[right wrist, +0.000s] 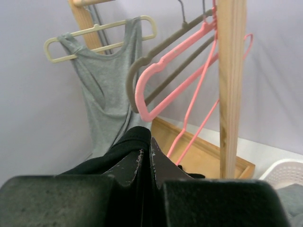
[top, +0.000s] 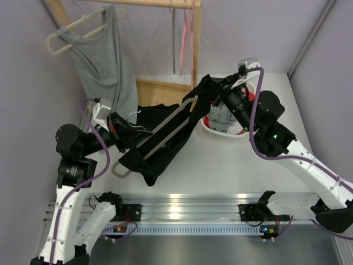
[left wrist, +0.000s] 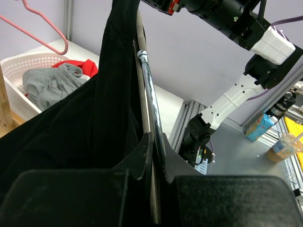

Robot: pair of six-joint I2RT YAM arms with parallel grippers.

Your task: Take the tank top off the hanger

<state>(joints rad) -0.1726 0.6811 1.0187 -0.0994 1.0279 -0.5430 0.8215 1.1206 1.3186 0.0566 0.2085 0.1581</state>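
Top external: black tank top (top: 165, 138) is strung in the air over the white table (top: 220, 165) between both arms and not yet off the taupe plastic hanger (top: 175, 114), whose bars show through the fabric and whose rounded end pokes out low left. Left gripper (top: 117, 128) is clamped at the hanger's middle, by the hook, right gripper (top: 216, 94) pinches the upper-right end of the cloth, just above the white plastic laundry basket (top: 212, 131) of clothes. A grey ribbed tank top (top: 107, 61) on a cream hanger (top: 66, 33) hangs from the wooden rack (top: 196, 44), untouched. Left wrist: left gripper (left wrist: 152, 142) fingers are shut on the hanger (left wrist: 149, 90) bar, black tank top (left wrist: 94, 109) draped beside it; the basket (left wrist: 19, 64) is behind. A small carton (left wrist: 260, 127) is off the table, its print too small to read. Right wrist: right gripper (right wrist: 147, 158) fingers are pressed together on a fold of black tank top (right wrist: 137, 137); a pink wire hanger (right wrist: 175, 71) and the grey top (right wrist: 111, 94) hang beyond. Progress, my read: about midway. Both holds are set, and the top likely needs pulling clear of the hanger arms. No brand or label is readable anywhere.
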